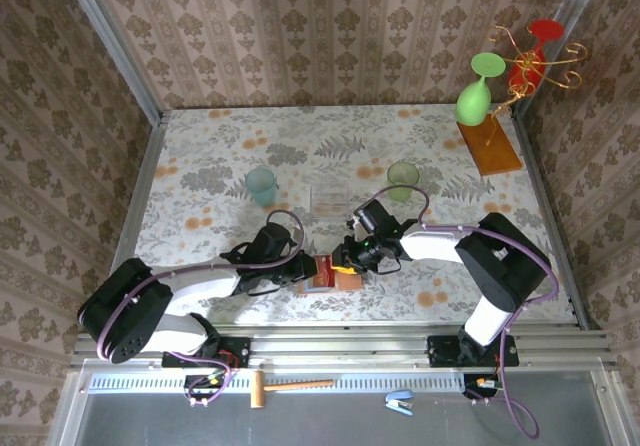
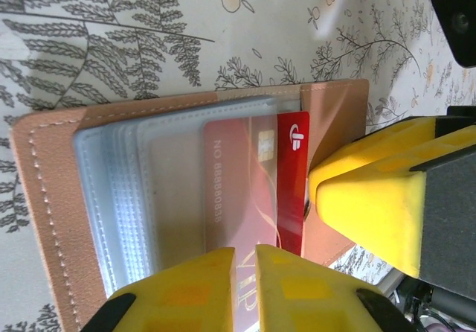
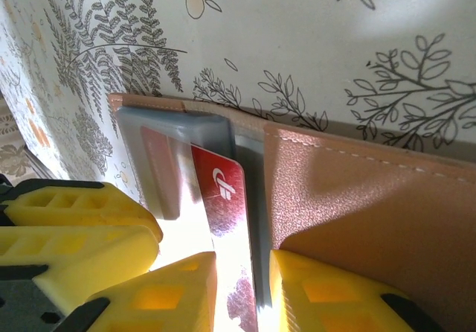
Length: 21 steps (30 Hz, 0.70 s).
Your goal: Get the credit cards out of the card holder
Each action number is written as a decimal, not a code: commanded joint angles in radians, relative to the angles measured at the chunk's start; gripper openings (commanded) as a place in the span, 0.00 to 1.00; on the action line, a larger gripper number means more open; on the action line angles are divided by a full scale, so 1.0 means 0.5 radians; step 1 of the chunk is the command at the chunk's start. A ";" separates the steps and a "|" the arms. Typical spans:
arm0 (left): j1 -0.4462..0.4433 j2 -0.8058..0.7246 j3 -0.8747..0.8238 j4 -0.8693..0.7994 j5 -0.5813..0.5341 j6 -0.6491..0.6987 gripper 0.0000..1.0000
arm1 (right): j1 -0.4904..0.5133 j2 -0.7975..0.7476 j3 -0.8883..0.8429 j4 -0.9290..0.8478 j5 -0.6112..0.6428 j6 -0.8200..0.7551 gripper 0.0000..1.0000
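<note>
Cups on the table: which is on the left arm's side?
The teal cup, left of the clear box; the green cup stands to the box's right.

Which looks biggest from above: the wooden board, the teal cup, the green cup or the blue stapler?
Wooden board, largest
Teal cup and green cup, about alike
Blue stapler, smallest

Matt leather holder [image 2: 44, 198] — glossy plastic card [image 2: 291, 190]

lab robot cell, not a real room: wallpapered panels [image 1: 330, 26] on aluminium posts [image 1: 108, 36], floral tabletop [image 1: 300, 136], two robot arms [image 1: 190, 288] bolted to a slotted rail [image 1: 340, 344]
</note>
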 commanded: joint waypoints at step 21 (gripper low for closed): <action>0.008 0.080 0.056 -0.211 -0.021 0.130 0.11 | -0.005 0.148 -0.083 0.282 -0.177 0.116 0.22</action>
